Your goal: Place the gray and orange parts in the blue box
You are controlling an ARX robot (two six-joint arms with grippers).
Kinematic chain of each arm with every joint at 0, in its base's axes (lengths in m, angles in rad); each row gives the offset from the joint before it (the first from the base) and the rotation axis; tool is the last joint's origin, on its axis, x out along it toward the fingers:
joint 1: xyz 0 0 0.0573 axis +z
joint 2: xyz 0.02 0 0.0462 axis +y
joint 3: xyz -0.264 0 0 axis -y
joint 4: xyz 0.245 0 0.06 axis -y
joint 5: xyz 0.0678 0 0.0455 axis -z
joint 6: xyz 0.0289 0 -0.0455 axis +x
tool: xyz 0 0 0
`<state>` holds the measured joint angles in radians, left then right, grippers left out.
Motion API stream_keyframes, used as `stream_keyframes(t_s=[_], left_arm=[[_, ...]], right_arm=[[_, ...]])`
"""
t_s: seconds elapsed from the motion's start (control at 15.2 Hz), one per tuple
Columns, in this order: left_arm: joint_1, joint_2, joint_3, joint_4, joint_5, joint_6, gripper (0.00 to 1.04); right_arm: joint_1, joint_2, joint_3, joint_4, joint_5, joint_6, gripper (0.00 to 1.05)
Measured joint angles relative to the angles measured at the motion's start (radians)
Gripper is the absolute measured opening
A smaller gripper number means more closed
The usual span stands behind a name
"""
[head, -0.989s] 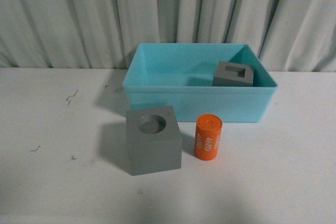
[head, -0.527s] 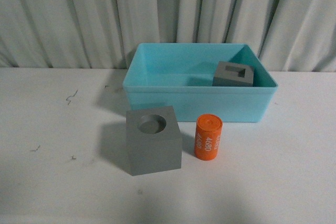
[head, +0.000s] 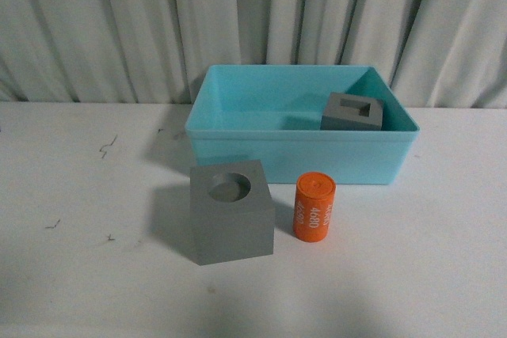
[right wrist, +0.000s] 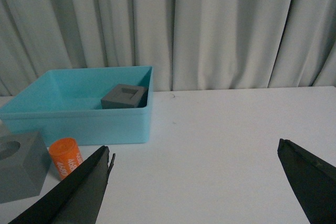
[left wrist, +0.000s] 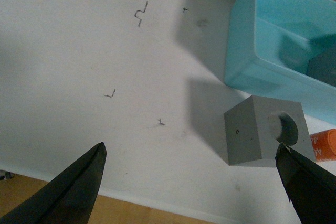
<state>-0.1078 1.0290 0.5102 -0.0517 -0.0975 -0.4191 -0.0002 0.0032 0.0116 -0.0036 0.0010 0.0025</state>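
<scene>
Two parts stand on the table (head: 412, 267) in front of the blue box (head: 301, 160): the round-holed gray cube (head: 231, 223) and, just beside it, the orange 4680 cylinder (head: 314, 206). The square-holed gray cube (head: 353, 114) sits inside it. My left gripper (left wrist: 190, 148) and right gripper (right wrist: 194, 147) are both spread wide

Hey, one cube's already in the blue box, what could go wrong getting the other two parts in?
1. The orange cylinder stands upright close beside the round-hole cube; a grasp on that cube might topple it, and it could roll.
2. The rectangular-hole cube sits at the right of the blue box; a drop there may stack or jam.
</scene>
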Motion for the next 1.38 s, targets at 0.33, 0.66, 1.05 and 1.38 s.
stream_keyframes(t_s=[0.33,0.66,1.05,1.38], left_arm=[[-0.195,0.257,0.148,0.099,-0.132,-0.045,0.98],[-0.249,0.564,0.303,0.216,-0.197,0.003,0.98],[-0.265,0.701,0.348,0.256,-0.201,0.061,0.98],[-0.304,0.769,0.375,0.263,-0.201,0.052,0.98]], right_arm=[[0.000,0.000,0.000,0.000,0.000,0.000,0.98],[0.000,0.000,0.000,0.000,0.000,0.000,0.98],[0.000,0.000,0.000,0.000,0.000,0.000,0.98],[0.000,0.000,0.000,0.000,0.000,0.000,0.98]])
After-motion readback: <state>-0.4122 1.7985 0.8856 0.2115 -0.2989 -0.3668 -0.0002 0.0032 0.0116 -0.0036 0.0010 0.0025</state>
